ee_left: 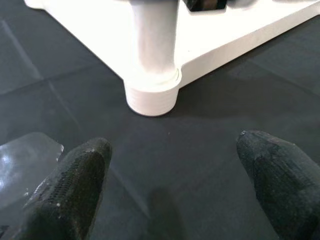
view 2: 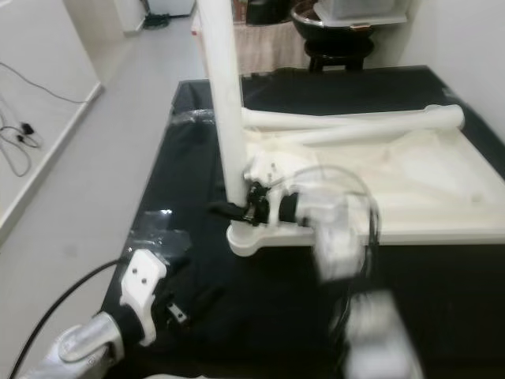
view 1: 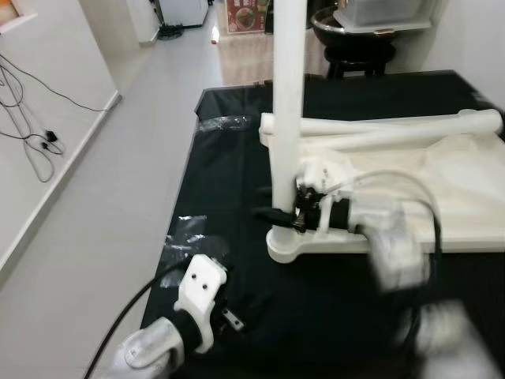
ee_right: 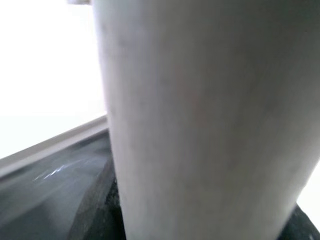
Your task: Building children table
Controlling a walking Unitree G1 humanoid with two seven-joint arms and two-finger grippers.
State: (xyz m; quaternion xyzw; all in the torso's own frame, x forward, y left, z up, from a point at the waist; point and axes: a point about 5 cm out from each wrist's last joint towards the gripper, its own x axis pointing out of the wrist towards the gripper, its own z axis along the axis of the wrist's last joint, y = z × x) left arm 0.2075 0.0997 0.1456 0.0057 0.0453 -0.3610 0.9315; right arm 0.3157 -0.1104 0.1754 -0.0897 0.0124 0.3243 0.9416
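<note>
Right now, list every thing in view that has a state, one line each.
upright leg: standing vertical in the tabletop's corner socket
tabletop: lying flat, upside down on the black sheet
loose legs: lying on the tabletop, not fitted
right end effector: closed around the upright leg near its base
left end effector: open, empty, over the black sheet

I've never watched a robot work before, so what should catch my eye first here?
A tall white table leg stands upright in the corner of an upside-down white tabletop on a black sheet. The right gripper clasps the leg near its base, while the left gripper hovers open nearby.
</note>
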